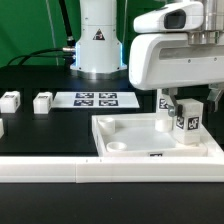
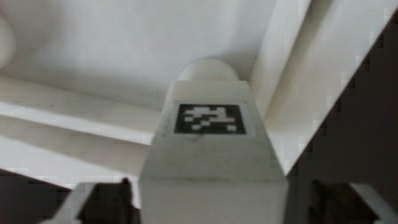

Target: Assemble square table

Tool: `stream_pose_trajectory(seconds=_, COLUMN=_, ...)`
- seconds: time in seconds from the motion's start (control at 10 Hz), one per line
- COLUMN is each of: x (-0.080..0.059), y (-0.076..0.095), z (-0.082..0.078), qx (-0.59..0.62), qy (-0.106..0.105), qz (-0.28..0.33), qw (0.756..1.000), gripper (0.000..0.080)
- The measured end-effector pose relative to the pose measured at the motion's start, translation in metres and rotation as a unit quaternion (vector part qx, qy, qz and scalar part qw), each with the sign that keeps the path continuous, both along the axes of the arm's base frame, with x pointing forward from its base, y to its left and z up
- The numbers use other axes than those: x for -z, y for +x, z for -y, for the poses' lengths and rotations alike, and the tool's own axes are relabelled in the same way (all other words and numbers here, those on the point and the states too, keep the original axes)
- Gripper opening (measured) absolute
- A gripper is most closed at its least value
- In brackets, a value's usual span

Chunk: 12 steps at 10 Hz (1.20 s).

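The square table top (image 1: pixel 135 140), a white slab with a raised rim and round sockets, lies on the black table at the exterior view's right. My gripper (image 1: pixel 185 108) is closing on a white tagged leg (image 1: pixel 186 124) that stands upright at the slab's far right corner. In the wrist view the leg (image 2: pixel 214 130) is in the space between my fingers (image 2: pixel 103 205), its round tip at the slab's corner (image 2: pixel 107 60). Whether the leg's tip sits in a socket is hidden. Two more legs (image 1: pixel 10 100) (image 1: pixel 42 101) lie at the exterior view's left, and part of another (image 1: pixel 2 127) shows at the edge.
The marker board (image 1: pixel 96 99) lies flat behind the slab. The long white border wall (image 1: pixel 110 172) runs along the front. The robot base (image 1: pixel 98 45) stands at the back.
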<state>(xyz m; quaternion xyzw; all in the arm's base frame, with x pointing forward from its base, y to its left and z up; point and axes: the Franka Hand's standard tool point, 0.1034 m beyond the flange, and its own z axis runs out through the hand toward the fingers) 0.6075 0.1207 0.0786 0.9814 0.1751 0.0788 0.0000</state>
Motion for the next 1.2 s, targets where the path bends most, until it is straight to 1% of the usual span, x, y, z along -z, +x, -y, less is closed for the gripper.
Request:
stream_pose_trajectory(seconds=0.1, x=0.0, y=0.0, z=0.0001, qx=0.0, qy=0.0, qz=0.0, qw=1.0, gripper=0.0385)
stream_pose_trajectory(seconds=0.2, x=0.0, y=0.0, z=0.0001, qx=0.0, qy=0.0, qz=0.0, qw=1.0, gripper=0.029)
stream_pose_trajectory(seconds=0.5, x=0.0001, y=0.0, z=0.0004, qx=0.012, qy=0.003, qz=-0.001, qw=1.0, gripper=0.029)
stream_pose_trajectory(seconds=0.6, x=0.0002, y=0.0001, z=0.0015, qx=0.06, qy=0.014, qz=-0.001, qw=0.998, gripper=0.029)
stream_pose_trajectory(seconds=0.7, x=0.0007, y=-0.0003, z=0.0024, qx=0.128, qy=0.029, qz=0.0, qw=0.991, gripper=0.029)
stream_pose_trajectory(seconds=0.9, x=0.0008, y=-0.001, z=0.003, qx=0.23, qy=0.049, qz=0.005, qw=0.972, gripper=0.029)
stream_pose_trajectory(seconds=1.0, x=0.001, y=-0.0012, z=0.0036, qx=0.268, qy=0.054, qz=0.006, qw=0.962, gripper=0.0291)
stream_pose_trajectory(seconds=1.2, x=0.0016, y=-0.0013, z=0.0068, qx=0.382, qy=0.074, qz=0.01, qw=0.921, gripper=0.0291)
